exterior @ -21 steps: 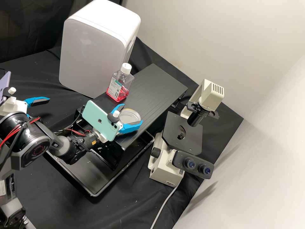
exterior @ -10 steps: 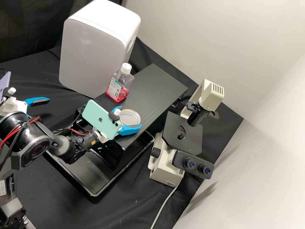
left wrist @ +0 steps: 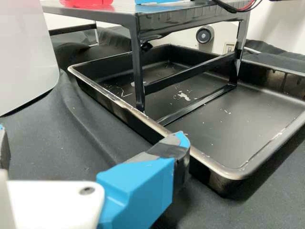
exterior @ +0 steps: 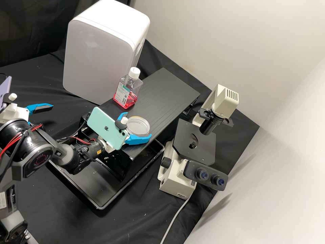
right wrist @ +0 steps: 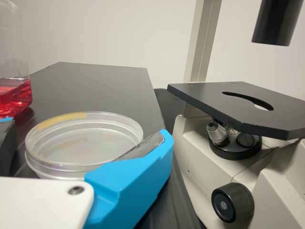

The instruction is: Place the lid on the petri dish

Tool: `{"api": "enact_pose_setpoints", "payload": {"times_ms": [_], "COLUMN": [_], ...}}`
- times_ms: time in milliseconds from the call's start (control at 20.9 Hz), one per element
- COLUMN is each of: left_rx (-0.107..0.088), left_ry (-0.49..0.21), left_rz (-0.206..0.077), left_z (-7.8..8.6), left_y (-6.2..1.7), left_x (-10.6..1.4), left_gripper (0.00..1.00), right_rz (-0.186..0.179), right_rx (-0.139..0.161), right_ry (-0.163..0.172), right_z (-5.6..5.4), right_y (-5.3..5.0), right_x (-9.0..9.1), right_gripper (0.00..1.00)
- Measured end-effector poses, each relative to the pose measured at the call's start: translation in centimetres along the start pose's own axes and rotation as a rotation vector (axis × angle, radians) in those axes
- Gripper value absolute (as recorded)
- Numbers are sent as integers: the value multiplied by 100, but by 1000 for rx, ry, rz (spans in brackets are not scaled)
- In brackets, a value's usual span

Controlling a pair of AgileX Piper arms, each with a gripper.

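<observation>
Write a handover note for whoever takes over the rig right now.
Left gripper: open, empty, low over the black cloth beside the tray.
Right gripper: fingers open around the lid, at the near end of the raised black platform, close to the culture flask.
Done: lid looks seated level on the petri dish.
Left: back the right arm off.

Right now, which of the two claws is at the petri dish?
The right claw: it is open around the petri dish on the raised black shelf. The left claw hangs open, well away, over the black cloth beside the tray.
</observation>
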Motion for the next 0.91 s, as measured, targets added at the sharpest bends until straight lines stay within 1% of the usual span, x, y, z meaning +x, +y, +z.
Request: {"api": "enact_pose_setpoints", "payload": {"times_ms": [192, 480, 671, 767, 863, 911], "left_rx": [0, 0, 0, 10, 8, 8], "left_ry": [0, 0, 9, 18, 27, 33], "left_rz": [0, 0, 2, 4, 5, 6], "left_z": [0, 0, 6, 5, 5, 3], "left_y": [0, 0, -3, -3, -4, -4], "left_x": [0, 0, -3, -4, -6, -6], "left_gripper": [100, 100, 100, 100, 100, 100], "right_rz": [-3, 4, 10, 11, 12, 16], "right_rx": [3, 5, 10, 7, 6, 0], "right_ry": [-1, 7, 4, 2, -2, -8], "right_z": [-12, -40, -41, -39, -30, -18], "right_y": [-19, 4, 14, 15, 11, 9], "right_x": [-17, -36, -44, -44, -53, -73], "right_gripper": [100, 100, 100, 100, 100, 100]}}
